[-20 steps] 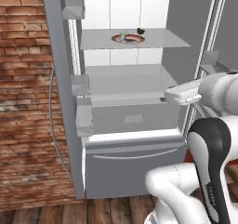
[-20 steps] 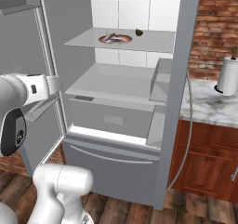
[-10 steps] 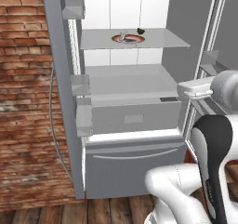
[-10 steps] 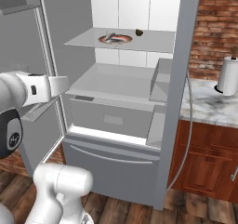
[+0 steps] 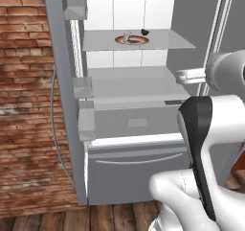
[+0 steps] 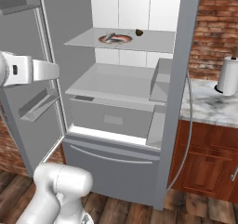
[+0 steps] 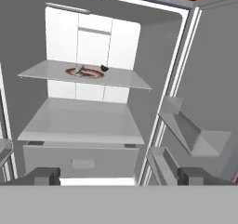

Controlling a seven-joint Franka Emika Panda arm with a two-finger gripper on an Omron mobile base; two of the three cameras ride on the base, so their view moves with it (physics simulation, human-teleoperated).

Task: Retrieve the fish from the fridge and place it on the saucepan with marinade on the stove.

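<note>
The fridge (image 5: 139, 122) stands with both doors swung open. On its upper glass shelf (image 7: 125, 81) a reddish-brown round dish (image 7: 86, 73) carries the fish (image 7: 79, 70), a slim pale silvery piece, also seen as the fish (image 5: 125, 37) and the fish (image 6: 109, 36). A small dark lump (image 7: 104, 69) lies just beside the dish. My gripper (image 7: 119, 176) is open with nothing between its fingertips (image 7: 44, 175), well in front of the fridge and above shelf height. The hand (image 5: 189, 75) hovers between the doors. The saucepan, marinade and stove are out of view.
Door bins (image 7: 186, 130) jut from the right door. A wide lower shelf (image 5: 129, 86) and a drawer (image 5: 136, 122) sit under the fish's shelf. A brick wall (image 5: 24, 105) flanks the left; a paper-towel roll (image 6: 228, 76) stands on the marble counter (image 6: 209, 107).
The hand has lifted a little in front of the open fridge. The jaws stay wide open, and the fish and dish have not moved.
</note>
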